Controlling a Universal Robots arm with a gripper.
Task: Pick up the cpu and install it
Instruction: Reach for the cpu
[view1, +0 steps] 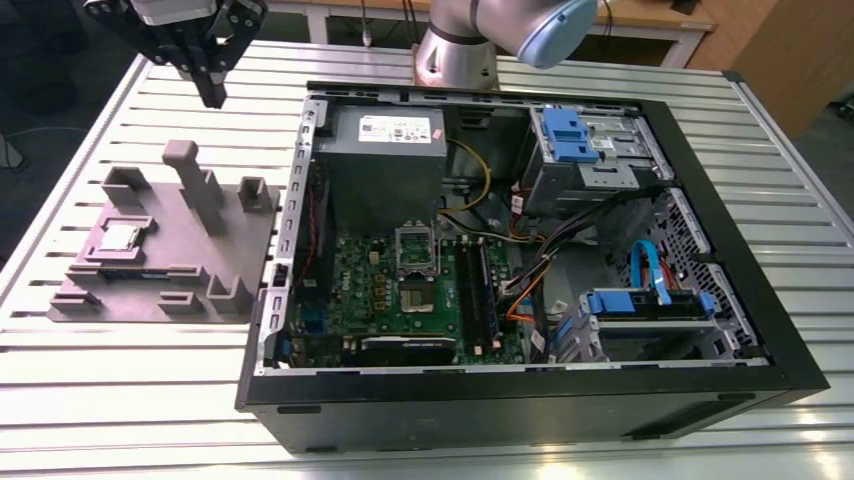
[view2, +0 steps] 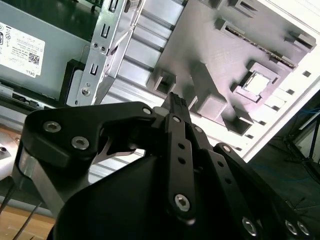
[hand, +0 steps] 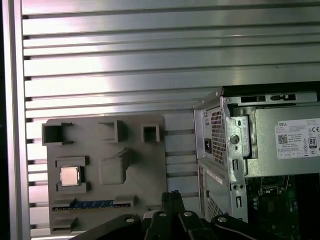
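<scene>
So, approach stage, as I read it: the gripper (view1: 211, 97) hangs in the upper left of the exterior view. Its fingers are pressed together w/ nothing between them, and it's well apart from everything on the slatted table (view1: 134, 400). The cpu (view1: 120, 237) lies flat in a recess of the grey moulded plate (view1: 180, 262), at the exterior view's left, mid-height, not yet picked.

Imo the pick calls for opening the fingers, lining up over the chip and coming straight down. The recess walls hem its edges, so there's little finger room. A tall post (view1: 200, 195) stands near it toward frame centre and needs clearing.

The socket (view1: 416, 250) sits mid-frame inside the open pc case (view1: 747, 330). The case wall rises between plate and board, w/ cables close by. There's plenty of free air above the plate.
</scene>
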